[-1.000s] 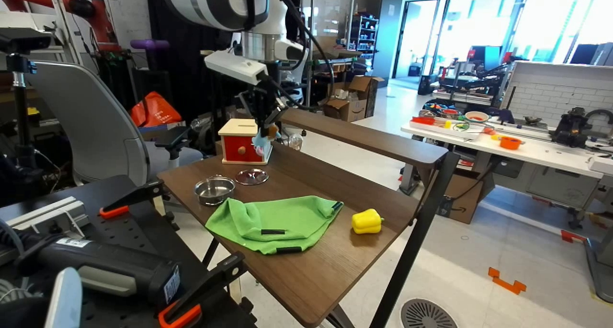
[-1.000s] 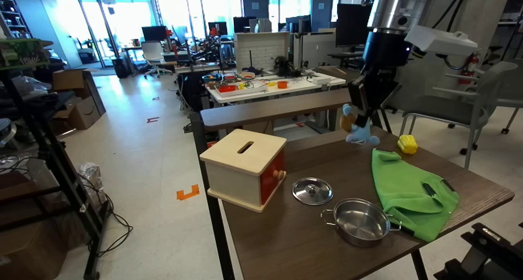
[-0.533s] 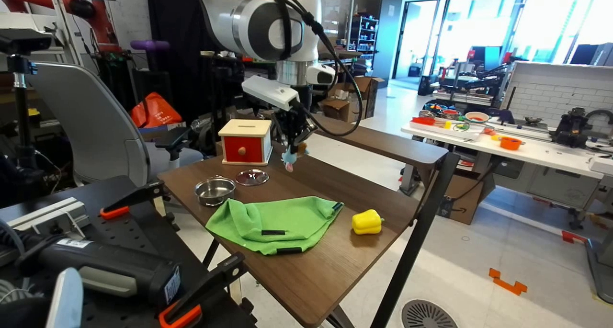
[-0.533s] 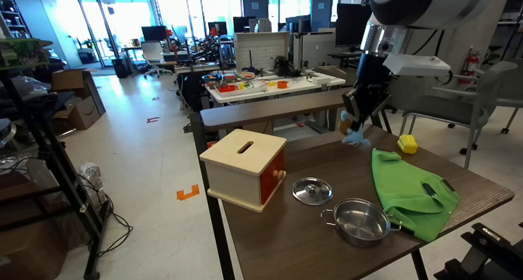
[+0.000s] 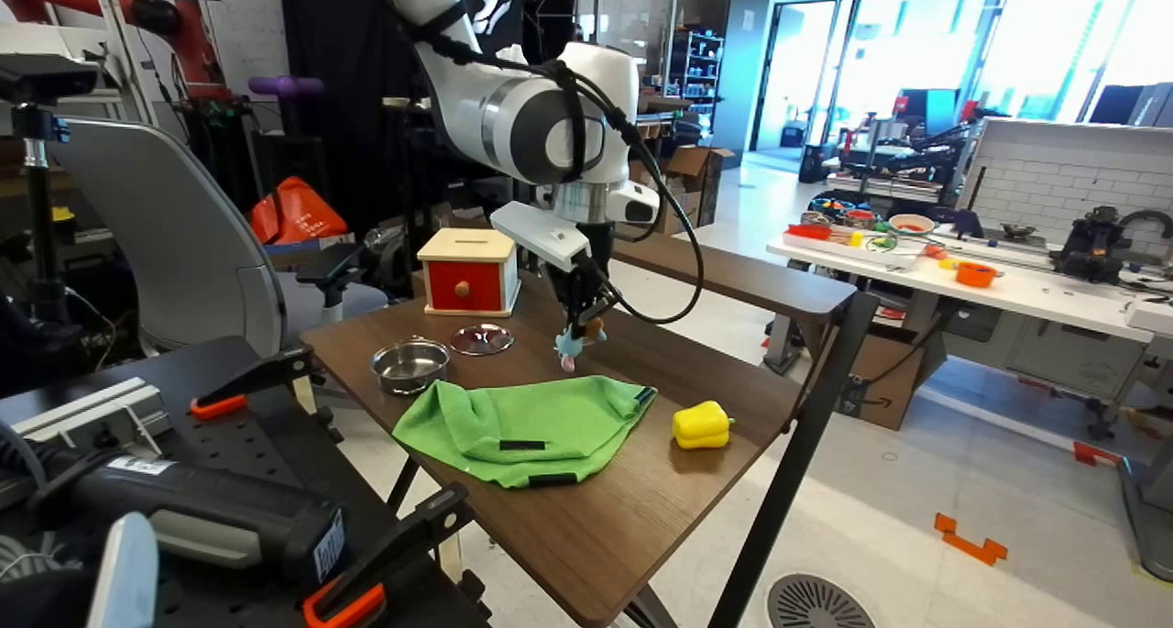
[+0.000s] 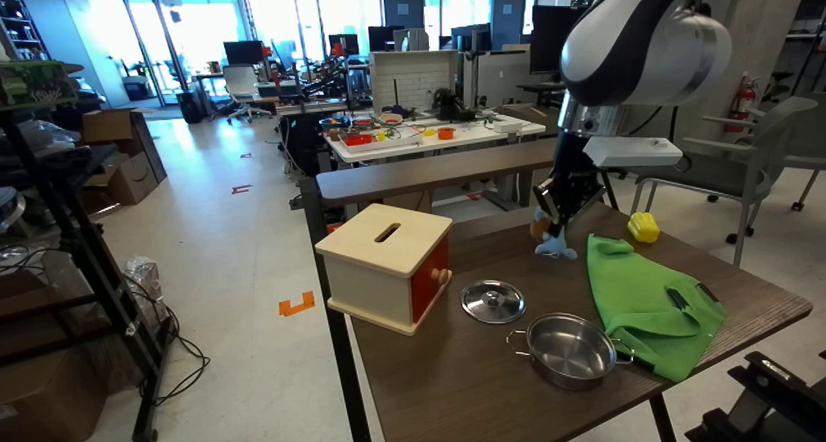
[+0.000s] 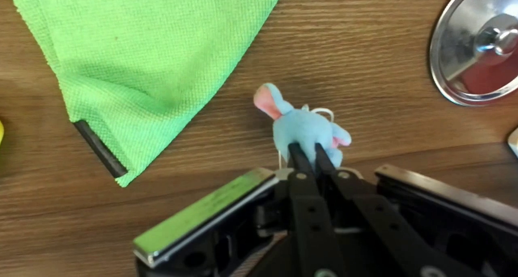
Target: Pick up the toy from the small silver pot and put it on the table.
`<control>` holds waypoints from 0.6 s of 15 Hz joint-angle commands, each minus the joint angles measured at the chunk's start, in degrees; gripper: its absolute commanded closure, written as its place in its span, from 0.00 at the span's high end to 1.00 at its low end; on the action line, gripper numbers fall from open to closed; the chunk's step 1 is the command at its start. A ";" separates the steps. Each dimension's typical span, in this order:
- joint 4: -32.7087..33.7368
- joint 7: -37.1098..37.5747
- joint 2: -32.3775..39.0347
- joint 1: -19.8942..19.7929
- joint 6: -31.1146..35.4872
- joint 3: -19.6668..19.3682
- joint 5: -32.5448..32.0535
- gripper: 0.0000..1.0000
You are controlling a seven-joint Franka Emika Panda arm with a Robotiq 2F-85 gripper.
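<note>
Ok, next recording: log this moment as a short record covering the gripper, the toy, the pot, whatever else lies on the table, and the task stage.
gripper: closed on the toy
toy: light blue and pink, soft-looking; contact with the table cannot be told
small silver pot: upright on the table, uncovered, toy not inside
lid: flat, beside the small silver pot
green cloth: rumpled
yellow pepper: near the green cloth
box: wooden, red front, slot in top
stage: picked up, not yet released
</note>
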 commanded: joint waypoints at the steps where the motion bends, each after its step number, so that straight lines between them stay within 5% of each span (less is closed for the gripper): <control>1: 4.85 1.84 3.39 -0.04 -2.47 -0.02 -1.12 0.32; 9: 1.60 1.48 -0.54 -1.05 -3.03 2.01 0.39 0.90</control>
